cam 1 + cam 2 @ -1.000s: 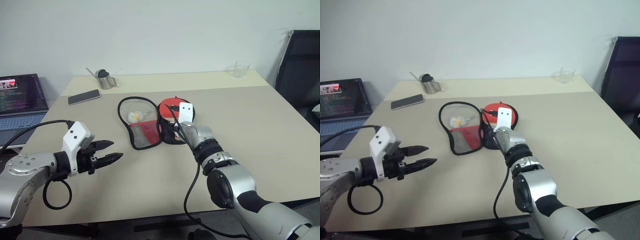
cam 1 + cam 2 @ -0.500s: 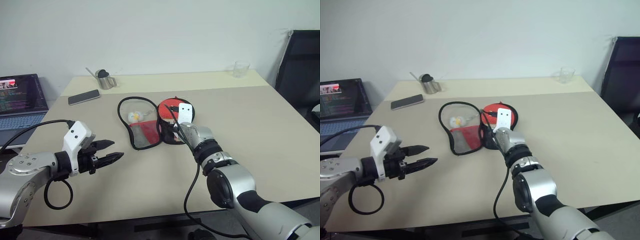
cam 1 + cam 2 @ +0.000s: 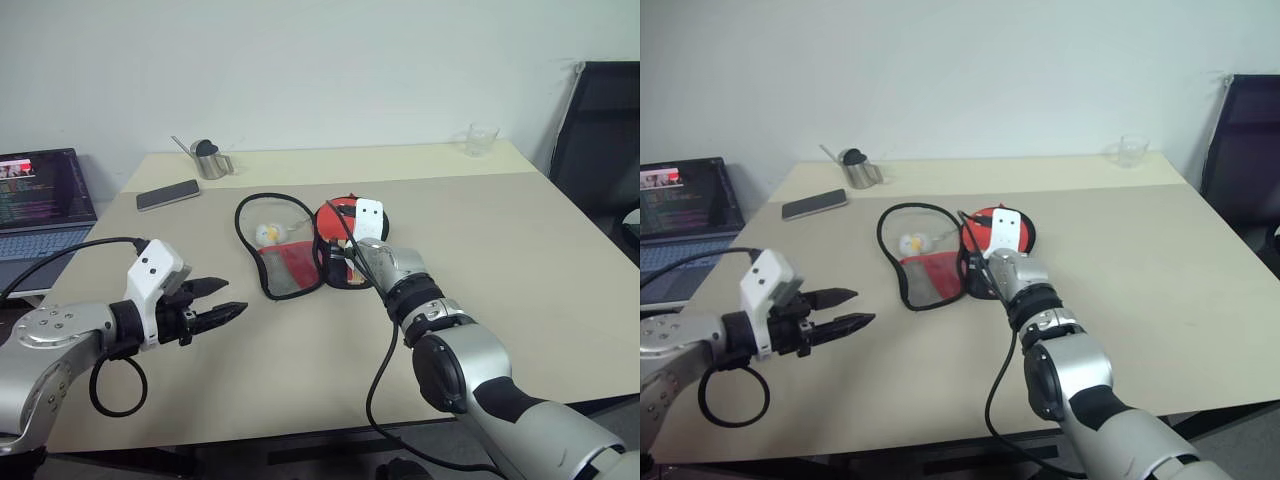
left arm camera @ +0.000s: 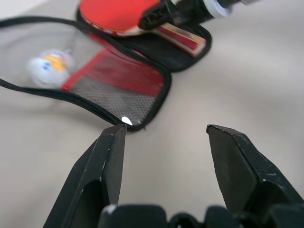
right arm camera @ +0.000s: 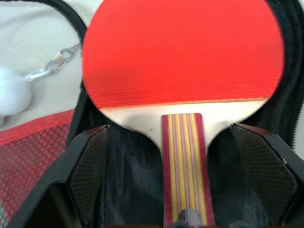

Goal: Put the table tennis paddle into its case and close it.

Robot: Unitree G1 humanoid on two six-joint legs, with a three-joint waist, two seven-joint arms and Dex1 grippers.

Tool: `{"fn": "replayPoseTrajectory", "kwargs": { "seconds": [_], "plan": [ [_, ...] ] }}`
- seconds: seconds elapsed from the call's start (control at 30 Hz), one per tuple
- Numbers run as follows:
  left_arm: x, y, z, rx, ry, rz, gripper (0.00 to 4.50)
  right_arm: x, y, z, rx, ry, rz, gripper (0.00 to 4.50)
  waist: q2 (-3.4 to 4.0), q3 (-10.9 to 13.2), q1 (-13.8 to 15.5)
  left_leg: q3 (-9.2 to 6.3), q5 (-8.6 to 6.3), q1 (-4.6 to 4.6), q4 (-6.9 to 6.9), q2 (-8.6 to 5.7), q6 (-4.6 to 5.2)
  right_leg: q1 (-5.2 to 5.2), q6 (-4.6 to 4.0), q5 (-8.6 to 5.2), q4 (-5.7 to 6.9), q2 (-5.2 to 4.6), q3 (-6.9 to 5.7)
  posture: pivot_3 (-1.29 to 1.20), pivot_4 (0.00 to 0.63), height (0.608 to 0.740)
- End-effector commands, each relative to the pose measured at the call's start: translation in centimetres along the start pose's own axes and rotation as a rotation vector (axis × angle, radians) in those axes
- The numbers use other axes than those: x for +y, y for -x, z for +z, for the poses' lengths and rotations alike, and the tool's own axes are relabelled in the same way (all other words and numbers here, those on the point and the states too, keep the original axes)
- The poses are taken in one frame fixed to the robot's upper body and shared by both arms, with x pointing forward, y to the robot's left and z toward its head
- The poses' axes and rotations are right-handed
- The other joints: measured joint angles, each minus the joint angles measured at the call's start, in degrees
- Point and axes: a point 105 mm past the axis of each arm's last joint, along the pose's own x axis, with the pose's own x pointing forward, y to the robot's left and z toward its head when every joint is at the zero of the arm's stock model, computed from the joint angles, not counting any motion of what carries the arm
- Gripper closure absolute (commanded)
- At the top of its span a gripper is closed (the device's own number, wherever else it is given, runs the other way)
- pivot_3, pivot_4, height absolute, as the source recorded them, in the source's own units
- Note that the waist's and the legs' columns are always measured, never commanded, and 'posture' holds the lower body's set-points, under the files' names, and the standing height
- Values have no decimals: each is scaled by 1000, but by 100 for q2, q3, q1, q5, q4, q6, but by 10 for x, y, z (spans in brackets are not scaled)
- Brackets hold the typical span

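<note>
Two claws are in play. The right claw [image 5: 180, 142] stands spread wide, its black fingers [image 5: 88, 166] on either side of the table tennis paddle's [image 5: 183, 61] striped wooden handle without pinching it. The paddle lies face up in the open lower half of the case [image 3: 345, 268], red rubber toward the far end, handle pointing back toward the robot. The other half of the case, the flap [image 3: 285, 262] with red fabric and black mesh, is folded open flat on the table [image 3: 500, 240] just to the left, with a white fluffy charm [image 3: 267, 234] lying on it. The left claw [image 4: 164, 137] hangs over the near left part of the table, also spread and empty, pointing toward the flap's near edge.

The paddle looks seated, so the step in hand is most likely the closing. To do it well, the right claw should back away along the handle without nudging it, then the flap wants lifting by its black trim and folding over squarely so the edges meet. The charm and its chain should stay out of the seam, or the zip may catch.

Farther off sit a phone [image 3: 168, 194], a small metal jug [image 3: 211, 158], a glass [image 3: 482, 138] and a laptop [image 3: 40, 200].
</note>
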Motion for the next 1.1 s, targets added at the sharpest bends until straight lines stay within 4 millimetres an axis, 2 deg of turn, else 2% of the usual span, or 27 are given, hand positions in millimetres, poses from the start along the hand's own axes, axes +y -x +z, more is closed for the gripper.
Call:
{"fn": "replayPoseTrajectory", "kwargs": {
  "seconds": [0.03, 0.23, 0.33, 0.4, 0.5, 0.53, 0.67, 0.8, 1.0, 1.1],
  "plan": [
    [15, -1, 9, -29, -25, 60, 1553, 18, 13, 27, -44, 37, 121, 12, 0, 0, -2, 0, 0, 0, 0, 0, 0, 0, 0, 0, 1, 0, -1, 0, 150, 740],
    [18, -22, 22, -48, -54, -17, 1553, -22, 30, 56, -88, 179, 149, 12, -9, -6, 91, -11, 0, -7, 8, -3, 1, 6, 0, 1, -3, 0, -11, 0, 150, 740],
    [29, -25, 16, -37, -26, 4, 1553, -32, 47, 67, -94, 278, 253, 12, -12, -7, 70, -9, -1, -5, 8, -4, 1, 9, 0, 1, -5, 0, -10, 0, 150, 740],
    [37, -24, 7, -16, -13, 37, 1553, -31, 60, 73, -108, 342, 348, 12, -11, -7, 28, -7, -1, -4, 7, -2, 2, 6, 0, 0, -4, 1, -10, 0, 150, 740],
    [54, -15, -9, -25, 82, 131, 1553, -25, 94, 74, -129, 481, 592, 12, -11, -7, -19, 8, -6, -2, 2, 5, 11, -2, 0, 0, 0, 7, -10, 0, 150, 740],
    [55, -15, -12, -40, 114, 147, 1553, -28, 101, 74, -138, 518, 633, 12, -11, -7, -23, 11, -10, -1, 1, 7, 18, -2, 0, 0, -1, 8, -10, 0, 150, 740],
    [63, -15, -26, -71, 222, 181, 1553, -32, 113, 70, -151, 616, 710, 12, -13, -8, -13, 14, -12, 1, 10, 9, 22, -1, -1, 2, 4, 9, -13, 0, 150, 740],
    [72, -26, -46, -41, 299, 209, 1553, -31, 129, 65, -165, 700, 821, 12, -13, -8, 67, 0, -14, 2, 36, 10, 24, 8, -11, 8, 11, 8, -18, 0, 150, 740],
    [70, -55, -44, -59, 339, 169, 1553, -24, 135, 52, -166, 740, 863, 12, -15, -8, 183, -19, -13, -3, 73, 8, 21, 28, -13, 23, 8, 8, -28, 0, 150, 740],
    [65, -66, -33, -108, 362, 128, 1553, -20, 135, 48, -167, 744, 867, 12, -15, -8, 185, -19, -9, -4, 77, 9, 12, 28, -14, 26, 9, 8, -27, 0, 150, 740]
  ]
}}
